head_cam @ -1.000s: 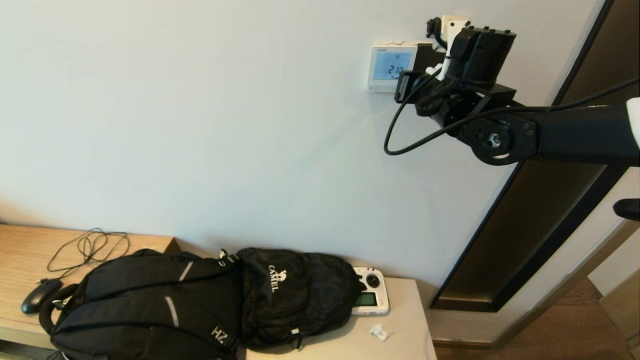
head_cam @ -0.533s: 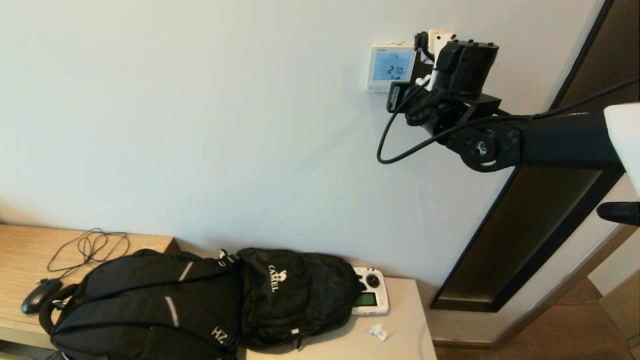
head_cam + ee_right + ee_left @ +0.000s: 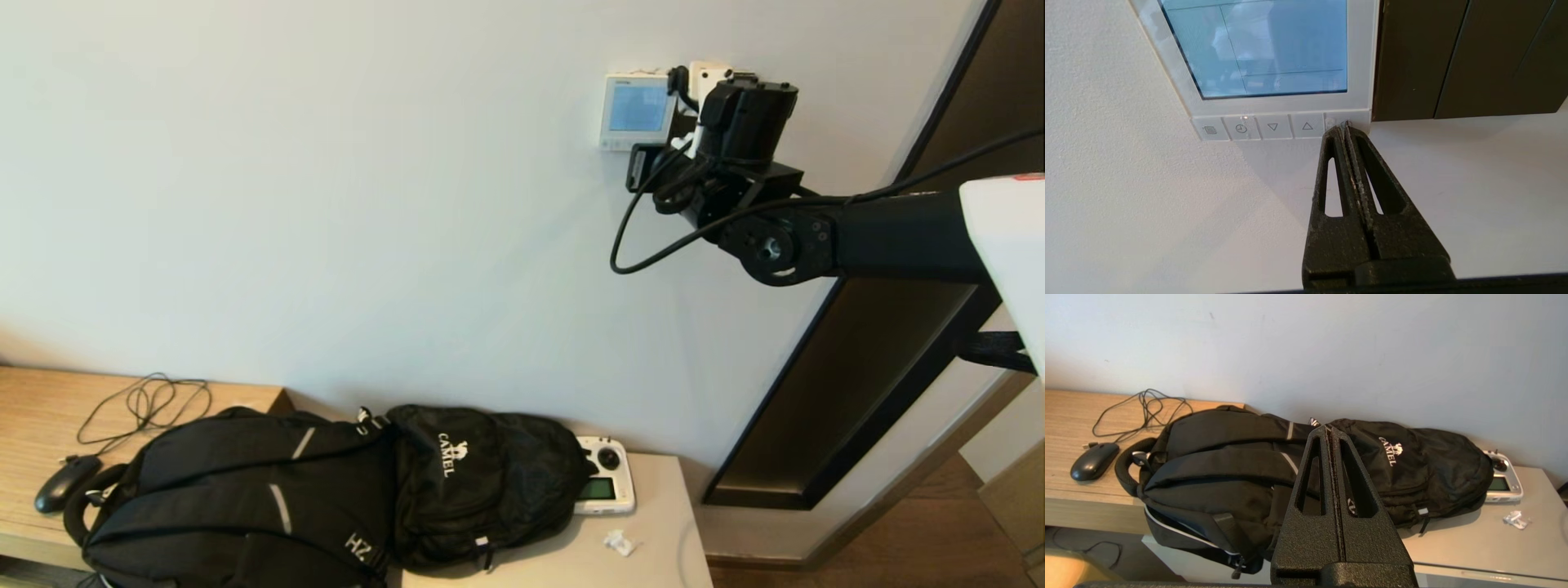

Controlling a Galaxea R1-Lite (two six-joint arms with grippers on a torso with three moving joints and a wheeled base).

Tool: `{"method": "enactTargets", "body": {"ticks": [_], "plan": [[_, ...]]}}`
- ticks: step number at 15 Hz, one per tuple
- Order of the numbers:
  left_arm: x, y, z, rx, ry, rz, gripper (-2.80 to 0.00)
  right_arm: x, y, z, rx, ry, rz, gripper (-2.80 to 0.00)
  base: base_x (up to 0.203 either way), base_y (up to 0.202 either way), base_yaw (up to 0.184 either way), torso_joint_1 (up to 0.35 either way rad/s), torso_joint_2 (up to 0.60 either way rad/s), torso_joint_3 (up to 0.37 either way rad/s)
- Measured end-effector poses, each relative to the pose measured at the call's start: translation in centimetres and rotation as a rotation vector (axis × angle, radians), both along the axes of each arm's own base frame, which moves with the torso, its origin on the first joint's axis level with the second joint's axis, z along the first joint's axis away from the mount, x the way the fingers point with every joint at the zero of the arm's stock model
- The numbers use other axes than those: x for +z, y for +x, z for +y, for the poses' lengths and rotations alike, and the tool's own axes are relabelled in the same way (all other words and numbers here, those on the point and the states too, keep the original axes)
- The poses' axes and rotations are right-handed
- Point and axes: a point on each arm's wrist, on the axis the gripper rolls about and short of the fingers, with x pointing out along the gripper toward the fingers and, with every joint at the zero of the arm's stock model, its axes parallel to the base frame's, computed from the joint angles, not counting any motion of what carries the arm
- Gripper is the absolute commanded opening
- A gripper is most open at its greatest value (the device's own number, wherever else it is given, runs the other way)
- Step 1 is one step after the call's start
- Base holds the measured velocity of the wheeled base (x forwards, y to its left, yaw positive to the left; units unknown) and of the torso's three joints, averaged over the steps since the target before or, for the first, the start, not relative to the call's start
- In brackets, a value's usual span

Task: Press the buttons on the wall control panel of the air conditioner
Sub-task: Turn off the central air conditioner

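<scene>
Two black backpacks (image 3: 326, 490) lie on the surface (image 3: 653, 531) by a pale wall, beside a white handheld controller (image 3: 606, 486), a mouse (image 3: 65, 482) and a cable (image 3: 143, 404). High on the wall, the air conditioner's wall control panel (image 3: 637, 110) shows a blank light-blue screen. The right pincer (image 3: 1345, 127), clenched, touches the end one of the buttons (image 3: 1274, 127). The left pincer (image 3: 1329, 433), clenched, hangs above the backpacks.

Soft even light, sharp pics – glare on screen (image 3: 1265, 45), faint shadows
</scene>
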Motion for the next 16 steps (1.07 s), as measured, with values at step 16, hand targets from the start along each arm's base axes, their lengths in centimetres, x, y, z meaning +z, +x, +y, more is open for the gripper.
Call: {"method": "enactTargets", "body": {"ticks": [16], "plan": [[0.0, 0.0, 0.0, 0.0, 0.0, 0.0, -2.8, 4.3, -6.8, -0.1, 0.062, 0.019, -0.102, -2.8, 0.0, 0.0, 0.0, 0.0, 0.0, 0.0]]}}
